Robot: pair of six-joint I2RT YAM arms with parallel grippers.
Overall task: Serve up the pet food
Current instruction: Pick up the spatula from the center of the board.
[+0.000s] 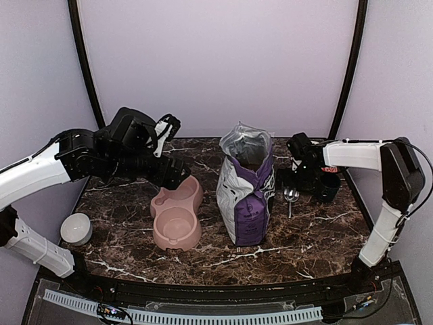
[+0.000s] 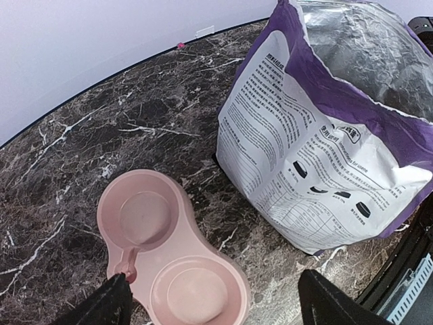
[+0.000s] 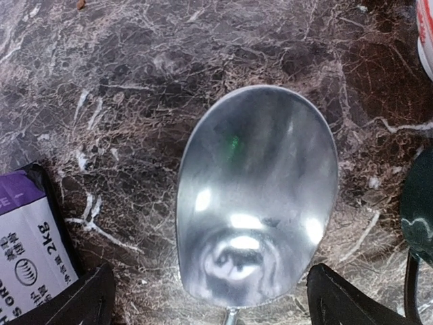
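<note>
Across the dark, white-veined marble table (image 1: 318, 237), two white-and-black arms reach inward from opposite sides. At the centre stands the largest object, a purple-and-white printed bag (image 1: 245, 196), upright with its foil-lined mouth open. Just to its left, not touching it, lies a pink double bowl (image 1: 177, 215) with its two round wells facing up. The left gripper (image 2: 216, 306) hangs above this bowl, its fingers (image 2: 101, 305) spread wide apart and holding nothing. The right gripper (image 3: 220, 301) hovers low over the table to the right of the bag. Its fingers (image 3: 352, 298) are likewise well apart, flanking a metal scoop (image 3: 257, 196) without gripping it. A dark cup (image 1: 329, 187) sits just right of that gripper, and a small white bowl (image 1: 76, 228) rests alone near the table's left edge. The scoop lies hollow side up on the marble, close to the bag's lower corner but clear of it, its handle toward the near edge. The pet food (image 1: 253, 163) shows only as a brownish patch inside the bag's mouth, the rest hidden by the bag's walls. One small reddish-brown pellet (image 3: 81, 4) lies loose on the table beyond the scoop.
</note>
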